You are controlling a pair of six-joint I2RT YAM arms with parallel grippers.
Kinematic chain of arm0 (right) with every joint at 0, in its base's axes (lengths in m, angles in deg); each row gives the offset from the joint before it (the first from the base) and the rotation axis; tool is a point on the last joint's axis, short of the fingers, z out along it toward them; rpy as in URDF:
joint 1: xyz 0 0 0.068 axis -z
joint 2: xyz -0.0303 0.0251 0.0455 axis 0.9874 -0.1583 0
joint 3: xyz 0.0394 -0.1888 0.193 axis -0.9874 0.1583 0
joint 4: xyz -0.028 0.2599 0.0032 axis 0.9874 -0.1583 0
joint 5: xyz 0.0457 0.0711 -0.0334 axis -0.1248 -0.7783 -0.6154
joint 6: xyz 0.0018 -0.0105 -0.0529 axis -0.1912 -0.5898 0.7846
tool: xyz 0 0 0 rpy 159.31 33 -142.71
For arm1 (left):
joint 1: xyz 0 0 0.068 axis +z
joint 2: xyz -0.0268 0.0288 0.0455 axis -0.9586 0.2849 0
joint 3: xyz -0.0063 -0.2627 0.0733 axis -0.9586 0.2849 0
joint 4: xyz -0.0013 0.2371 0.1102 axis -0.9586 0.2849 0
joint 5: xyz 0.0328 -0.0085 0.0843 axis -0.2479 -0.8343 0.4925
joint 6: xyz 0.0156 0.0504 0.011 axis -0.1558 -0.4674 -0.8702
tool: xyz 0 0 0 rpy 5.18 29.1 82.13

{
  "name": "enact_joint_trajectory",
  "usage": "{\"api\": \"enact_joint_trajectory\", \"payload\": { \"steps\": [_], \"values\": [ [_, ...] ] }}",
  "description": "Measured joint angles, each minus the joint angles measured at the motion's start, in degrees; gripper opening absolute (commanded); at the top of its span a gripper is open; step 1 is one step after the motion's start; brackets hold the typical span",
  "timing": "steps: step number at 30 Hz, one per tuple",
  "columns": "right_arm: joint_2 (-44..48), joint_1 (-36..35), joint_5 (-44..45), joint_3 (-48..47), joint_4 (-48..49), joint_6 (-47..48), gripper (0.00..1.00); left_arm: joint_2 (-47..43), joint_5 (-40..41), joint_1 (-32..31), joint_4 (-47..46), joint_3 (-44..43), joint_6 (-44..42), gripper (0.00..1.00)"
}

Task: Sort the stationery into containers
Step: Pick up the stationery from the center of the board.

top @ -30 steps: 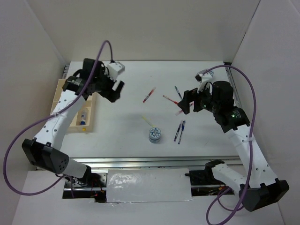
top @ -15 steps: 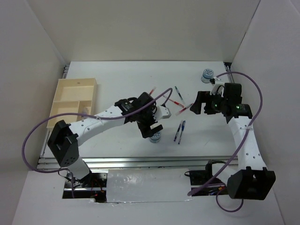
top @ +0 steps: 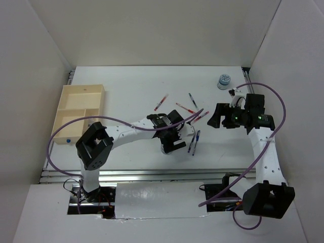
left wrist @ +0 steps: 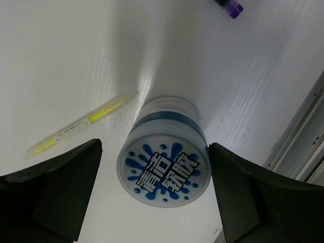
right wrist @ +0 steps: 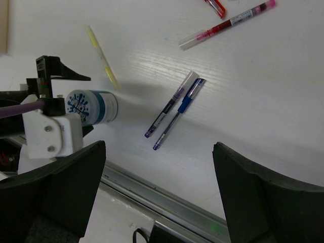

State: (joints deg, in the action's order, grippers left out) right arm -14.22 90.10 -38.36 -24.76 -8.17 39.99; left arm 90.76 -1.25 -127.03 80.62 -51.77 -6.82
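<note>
- The left gripper (top: 170, 144) is being held low over the middle of the table (top: 131, 86), having been swung across from above the tray (top: 84, 89) within the last second.
- The blue-and-white roll (left wrist: 163, 171) is being straddled. In the left wrist view it is standing upright between the two dark fingers (left wrist: 50, 195), with its printed lid facing the camera.
- The jaws are being kept wide. A sliver of table is showing on one side of the roll, while the other finger looks close to touching, so no squeeze is being made yet.
- The yellow pen (left wrist: 81, 126) is being left just beside the roll, clear of the fingers.
- The right gripper (right wrist: 159, 147) is being held a little further right than a second ago, drawn back from the red pens (top: 201, 116). Its jaws are spread wide and nothing is being held.
- With that arm drawn back, a second roll (top: 223, 81) is now being shown in full at the far right corner.
- The pair of dark pens (right wrist: 174, 112) is being left untouched near the first roll.
- As judged from this, the first roll is being lined up as the next item for the tray, which is well apart on the left. The jaws need closing before any lift, and the pens are being kept for later.
</note>
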Motion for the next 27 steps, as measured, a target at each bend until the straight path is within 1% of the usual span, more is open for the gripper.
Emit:
{"api": "enact_joint_trajectory", "payload": {
  "steps": [5,7,8,13,15,17,20,21,22,23,25,26,27],
  "values": [
    [0.46,0.11,-0.57,0.15,-0.09,0.37,0.92,1.99,0.13,-0.17,-0.63,-1.44,1.31,0.82],
    [0.46,0.15,-0.59,0.15,-0.11,0.61,0.92,1.99,-0.09,-0.17,-0.59,-1.44,1.31,0.80],
    [0.46,0.22,-0.72,0.15,-0.09,0.79,0.92,1.99,-0.28,-0.15,-0.50,-1.44,1.27,0.80],
    [0.28,0.46,-1.55,0.11,-0.63,1.53,0.92,1.99,-1.22,0.00,1.51,-1.49,1.36,0.93],
    [0.09,0.48,-1.88,0.11,-0.76,1.66,0.92,1.99,-1.36,0.07,2.43,-1.49,1.57,0.95],
    [-0.02,0.52,-2.16,0.11,-1.07,2.01,0.92,1.99,-1.33,0.09,3.13,-1.51,2.34,0.94],
    [-0.09,0.57,-2.56,0.11,-1.64,2.62,0.92,1.99,-1.25,0.09,3.85,-1.51,2.69,0.88],
    [-0.09,0.57,-2.58,0.11,-1.79,2.75,0.92,1.99,-1.27,0.13,3.85,-1.51,2.75,0.82],
    [-0.09,0.57,-2.60,0.09,-1.88,2.91,0.91,1.99,-1.18,0.17,3.85,-1.51,2.82,0.78],
    [-0.09,0.57,-2.64,0.09,-1.97,2.97,0.91,1.99,-1.20,0.22,3.87,-1.51,2.93,0.68],
    [-0.09,0.59,-2.69,0.09,-2.14,3.15,0.91,1.99,-1.36,0.22,4.55,-1.88,2.95,0.59],
    [-0.07,0.59,-2.73,0.09,-2.23,3.28,0.91,1.99,-1.36,0.22,5.22,-2.32,3.08,0.49],
    [-0.07,0.59,-2.73,0.09,-2.23,3.41,0.91,1.99,-1.42,0.22,6.14,-2.93,3.13,0.45]
  ]
}}
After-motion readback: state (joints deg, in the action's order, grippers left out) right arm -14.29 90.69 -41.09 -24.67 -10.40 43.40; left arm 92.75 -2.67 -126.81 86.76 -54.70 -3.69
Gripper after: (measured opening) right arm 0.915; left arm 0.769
